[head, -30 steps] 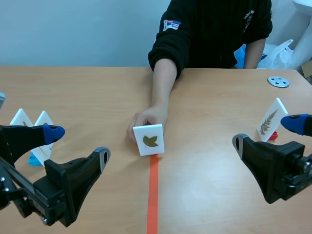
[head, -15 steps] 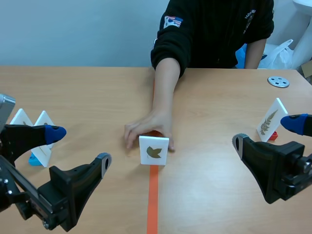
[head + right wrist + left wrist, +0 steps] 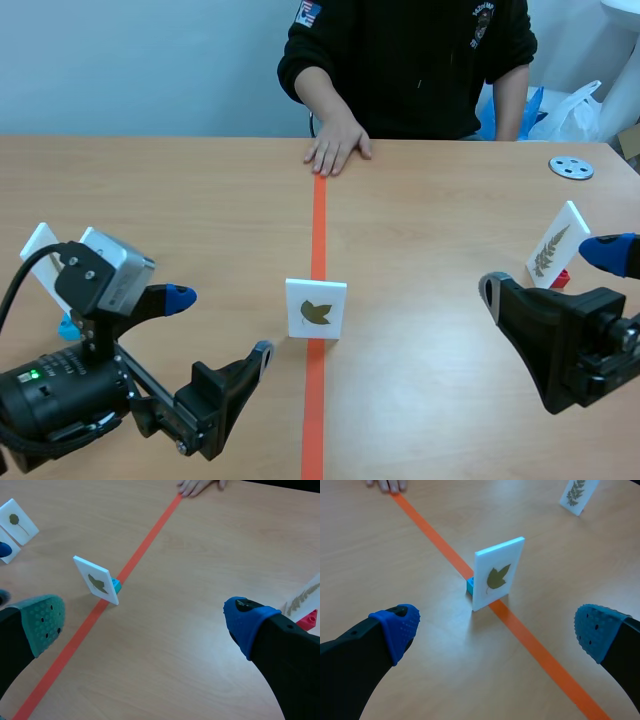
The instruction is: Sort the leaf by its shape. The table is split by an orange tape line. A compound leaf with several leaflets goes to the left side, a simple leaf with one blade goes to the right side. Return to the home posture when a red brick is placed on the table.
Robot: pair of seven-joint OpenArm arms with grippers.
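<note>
Single-blade leaf card [image 3: 316, 310] upright astride the orange tape line [image 3: 319, 220]: unsorted, face toward the robot. Both released: left pincer [image 3: 220, 322] and right pincer [image 3: 145, 621] flank the line, presumably spread to take it.

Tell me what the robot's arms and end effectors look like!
Both arms are black and chunky. The left arm has a silver-grey box, a black cable and a tiny green light. Each end effector has two thick fingers with dotted pads: blue on the left end effector, blue and grey-green on the right end effector.
</note>
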